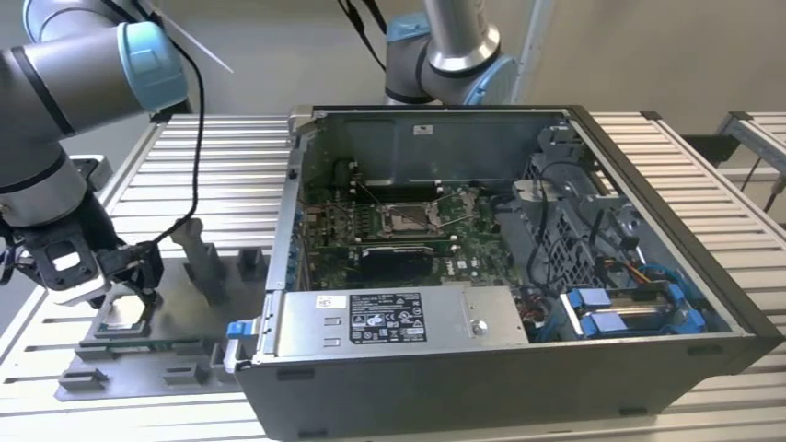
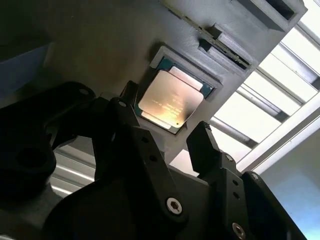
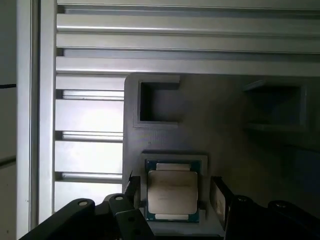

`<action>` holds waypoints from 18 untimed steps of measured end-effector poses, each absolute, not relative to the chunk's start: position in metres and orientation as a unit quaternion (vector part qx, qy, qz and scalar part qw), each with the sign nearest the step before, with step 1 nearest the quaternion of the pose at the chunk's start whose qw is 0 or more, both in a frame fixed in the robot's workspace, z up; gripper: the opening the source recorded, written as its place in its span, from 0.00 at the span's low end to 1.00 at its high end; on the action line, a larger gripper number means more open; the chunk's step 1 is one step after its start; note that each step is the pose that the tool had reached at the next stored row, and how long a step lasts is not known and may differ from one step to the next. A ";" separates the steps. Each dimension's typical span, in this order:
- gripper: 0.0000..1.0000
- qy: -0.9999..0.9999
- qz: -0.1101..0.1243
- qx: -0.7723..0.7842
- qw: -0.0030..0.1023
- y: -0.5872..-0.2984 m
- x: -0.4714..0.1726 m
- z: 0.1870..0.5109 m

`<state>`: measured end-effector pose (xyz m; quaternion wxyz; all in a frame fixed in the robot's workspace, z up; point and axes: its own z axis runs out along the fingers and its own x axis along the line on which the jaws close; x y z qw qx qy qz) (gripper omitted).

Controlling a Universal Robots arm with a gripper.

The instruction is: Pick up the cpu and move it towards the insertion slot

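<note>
Second wrist view: silvery-topped, green-edged cpu [image 2: 172, 100] sits in a grey fixture [image 2: 100, 50], released end effector [image 2: 167, 107] straddling it

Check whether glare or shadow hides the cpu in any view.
Second wrist view: warm glare on the cpu, outline clear; fixture shadowed, table slats blown out. First wrist view: cpu dim, no glare; table slats overexposed. Exterior view: even light, no harsh shadows.
</note>
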<state>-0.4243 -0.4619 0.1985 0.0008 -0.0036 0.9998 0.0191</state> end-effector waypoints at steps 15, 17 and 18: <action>1.00 1.000 0.019 -0.004 0.001 -0.466 -0.426 0.190; 1.00 1.000 0.019 -0.004 0.001 -0.466 -0.426 0.189; 1.00 1.000 0.019 -0.004 0.001 -0.466 -0.426 0.189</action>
